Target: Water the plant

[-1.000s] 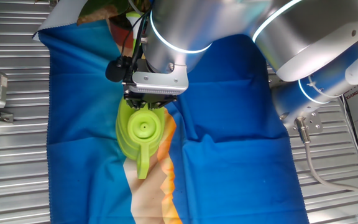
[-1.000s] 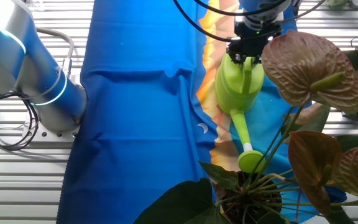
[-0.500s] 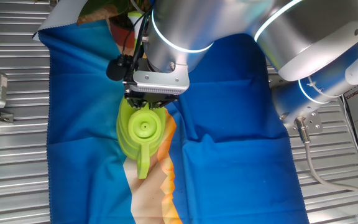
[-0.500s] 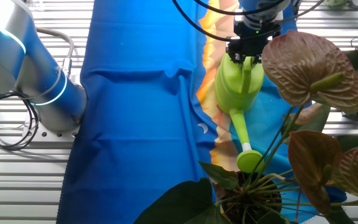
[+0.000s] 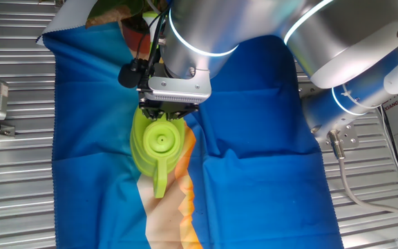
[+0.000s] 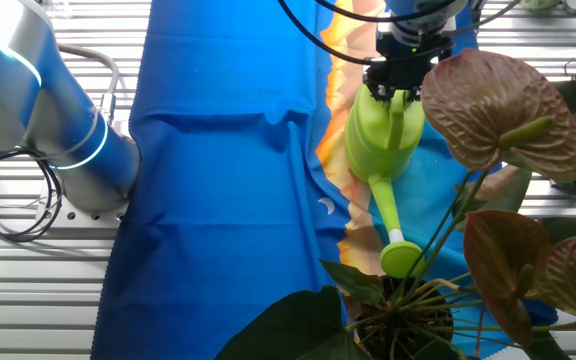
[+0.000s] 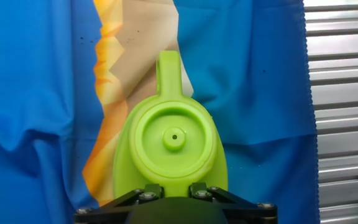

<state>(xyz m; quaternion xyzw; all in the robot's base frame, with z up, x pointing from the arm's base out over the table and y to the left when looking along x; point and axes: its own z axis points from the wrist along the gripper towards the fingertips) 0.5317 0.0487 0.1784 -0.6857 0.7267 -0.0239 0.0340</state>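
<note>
Tool (image 5: 163,113): clamped on lime-green watering can (image 6: 378,140), fingers partly visible above can body.
Watering can: tipped over blue cloth (image 6: 218,200), spout head (image 6: 401,259) just above plant base.
Plant (image 6: 488,200): large reddish-brown heart-shaped leaves, dark green leaves low down, thin green stems bunched at base; near edge of the other fixed view, at cloth's end.
Surface (image 5: 16,173): ribbed metal slats.

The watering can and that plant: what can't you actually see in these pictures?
- Plant: pot cut off by the bottom edge in the other fixed view.
- Water in the can: the top hole is too small to see through.
</note>
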